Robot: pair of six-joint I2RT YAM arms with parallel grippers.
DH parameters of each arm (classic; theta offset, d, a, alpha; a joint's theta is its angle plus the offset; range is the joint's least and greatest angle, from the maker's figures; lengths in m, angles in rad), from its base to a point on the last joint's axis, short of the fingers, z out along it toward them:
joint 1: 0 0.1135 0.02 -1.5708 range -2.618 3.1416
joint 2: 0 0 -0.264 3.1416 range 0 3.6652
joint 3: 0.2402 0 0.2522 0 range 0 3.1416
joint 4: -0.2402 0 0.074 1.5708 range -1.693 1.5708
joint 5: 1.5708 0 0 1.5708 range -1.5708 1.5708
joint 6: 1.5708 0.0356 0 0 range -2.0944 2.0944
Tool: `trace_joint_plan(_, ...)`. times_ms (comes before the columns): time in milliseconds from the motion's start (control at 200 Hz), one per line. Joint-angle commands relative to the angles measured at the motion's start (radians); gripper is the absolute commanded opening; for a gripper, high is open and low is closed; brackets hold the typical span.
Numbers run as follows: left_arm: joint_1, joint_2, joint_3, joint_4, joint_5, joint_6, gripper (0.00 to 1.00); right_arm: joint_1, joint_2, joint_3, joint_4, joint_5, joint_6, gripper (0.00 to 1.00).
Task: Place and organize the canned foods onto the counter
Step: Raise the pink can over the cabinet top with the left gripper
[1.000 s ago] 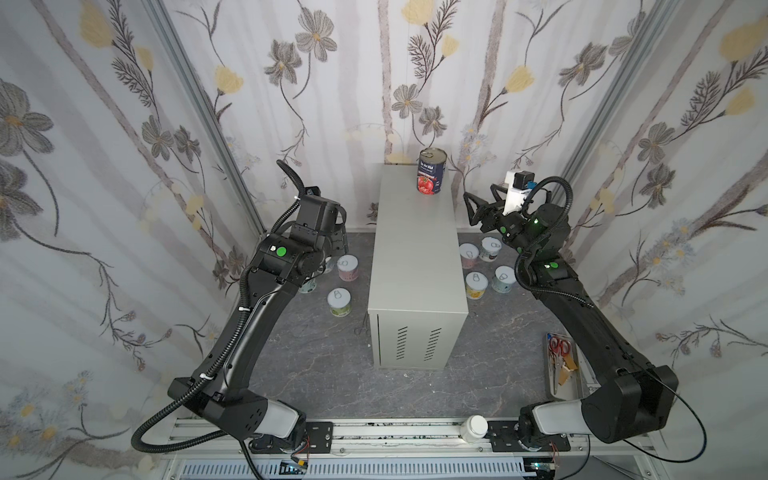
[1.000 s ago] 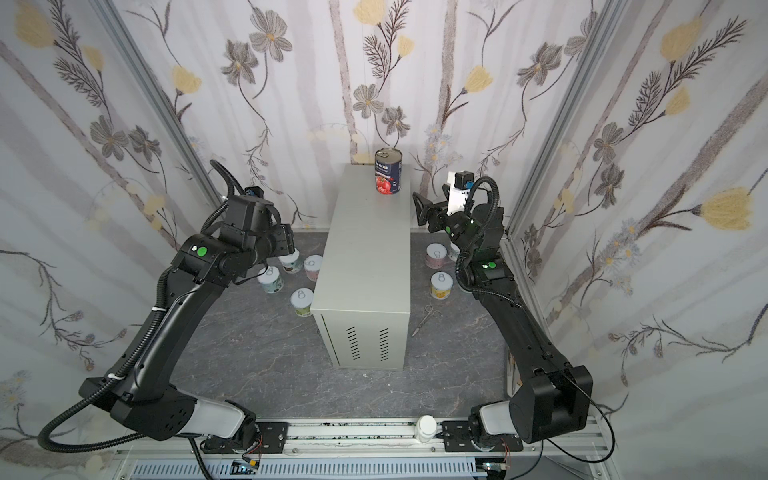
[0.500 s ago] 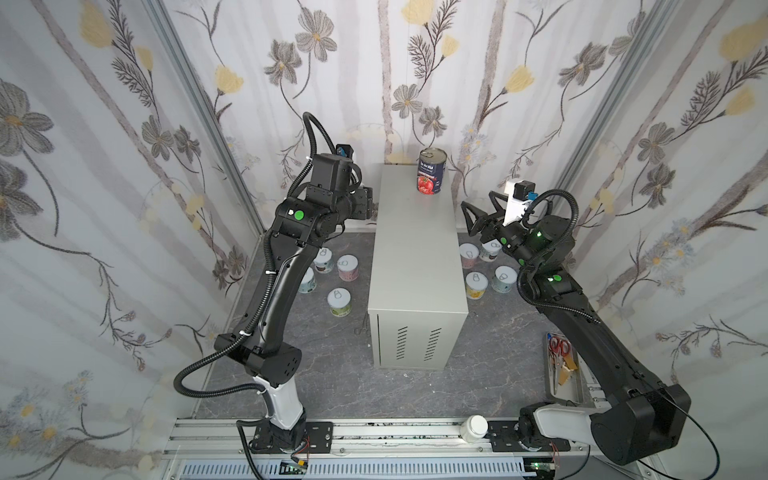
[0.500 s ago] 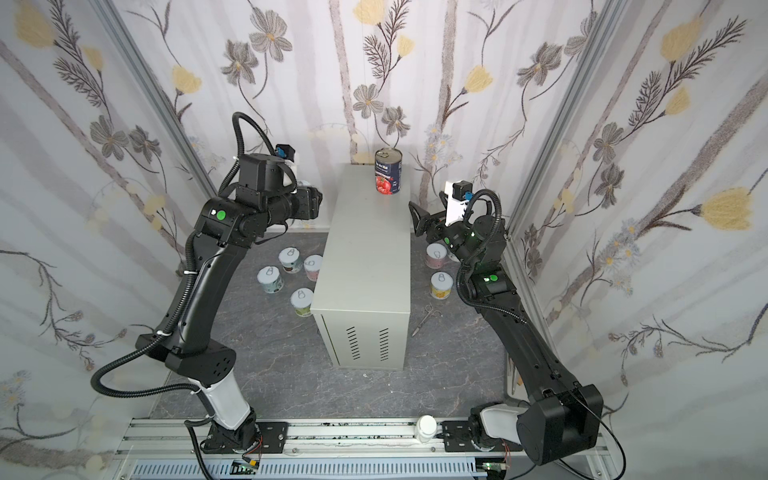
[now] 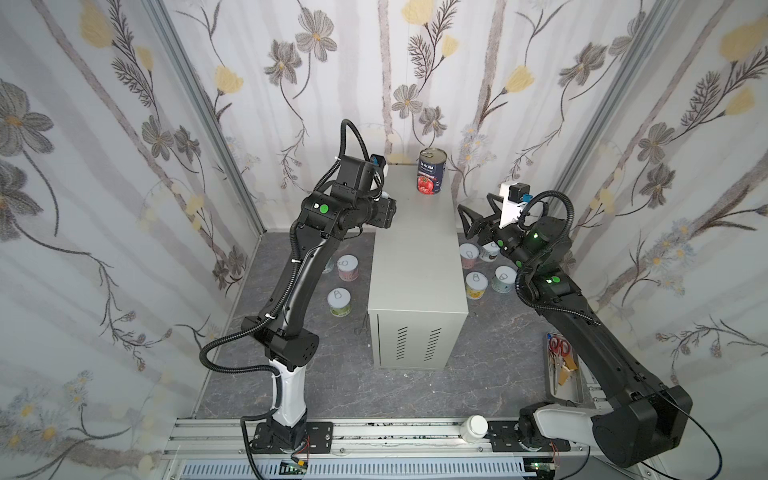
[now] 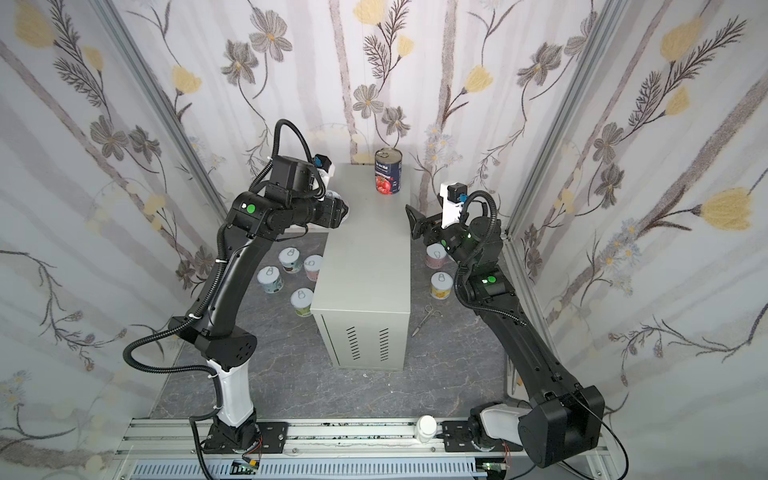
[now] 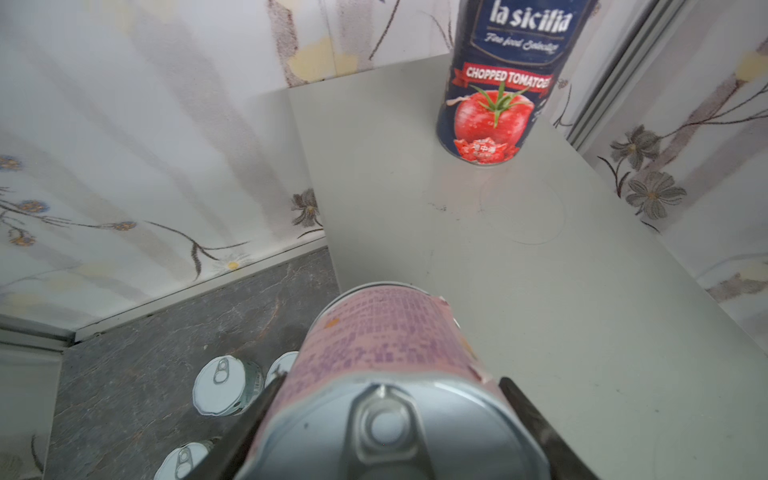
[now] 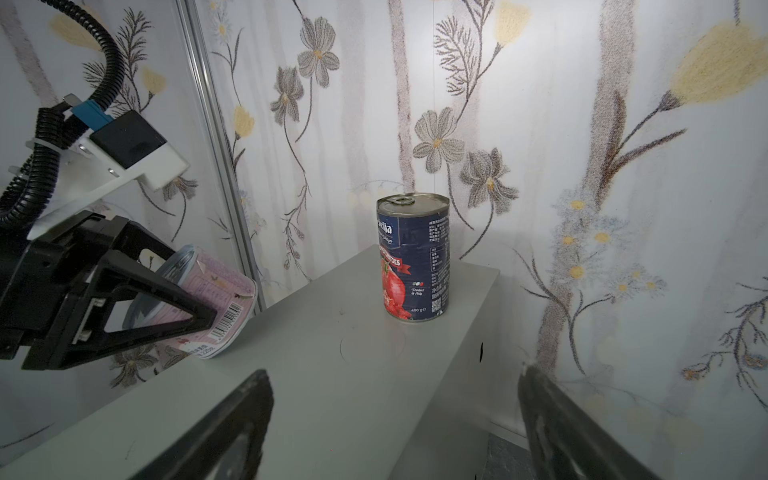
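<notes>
My left gripper is shut on a short pink-labelled can, held tilted over the left edge of the counter's flat top. In the right wrist view that can sits between the black fingers. A tall dark-blue-and-red tomato can stands upright at the counter's far end. My right gripper hangs open and empty just off the counter's right side, facing the tomato can. Several short cans stand on the floor left and right of the counter.
A white plastic bottle rests on the front rail. A metal tray with red scissors lies at the right by the arm's base. Small scissors lie on the floor right of the counter. Floral walls close in on three sides.
My left arm has moved from above the floor cans to the counter's left edge, carrying the pink can. The right arm has shifted only slightly.
</notes>
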Motion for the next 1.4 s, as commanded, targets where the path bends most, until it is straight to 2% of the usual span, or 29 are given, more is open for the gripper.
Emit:
trace_joint_plan(0,-0.019,0.009,0.012,0.042,0.026,0.017,0.42,0.005,0.005,-0.003,0.014,0.019,-0.019,0.93)
trace_joint_plan(190,-0.063,0.035,0.0,0.017,-0.02,0.015,0.43,0.007,-0.001,-0.017,0.018,0.026,-0.025,0.94)
trace_joint_plan(255,-0.071,0.042,-0.004,0.018,-0.029,0.016,0.45,0.008,-0.001,-0.02,0.018,0.024,-0.03,0.95)
trace_joint_plan(405,-0.077,0.053,-0.002,0.019,-0.063,0.012,0.56,0.008,-0.001,-0.022,0.016,0.014,-0.038,0.96)
trace_joint_plan(520,-0.082,0.053,-0.001,0.03,-0.076,0.007,0.75,0.008,0.0,-0.026,0.016,0.007,-0.041,0.97)
trace_joint_plan(615,-0.085,0.056,0.0,0.042,-0.072,0.003,0.82,0.008,0.003,-0.029,0.016,-0.001,-0.042,0.97)
trace_joint_plan(1004,-0.09,0.072,0.006,0.066,-0.073,0.006,0.84,0.01,0.006,-0.025,-0.002,0.007,-0.061,0.97)
trace_joint_plan(1239,-0.089,0.038,0.002,0.072,-0.11,0.017,0.95,0.009,-0.006,-0.044,-0.01,0.009,-0.079,1.0)
trace_joint_plan(1399,-0.09,-0.012,-0.032,0.103,-0.082,0.051,1.0,0.008,-0.017,-0.046,-0.029,-0.055,-0.123,1.0)
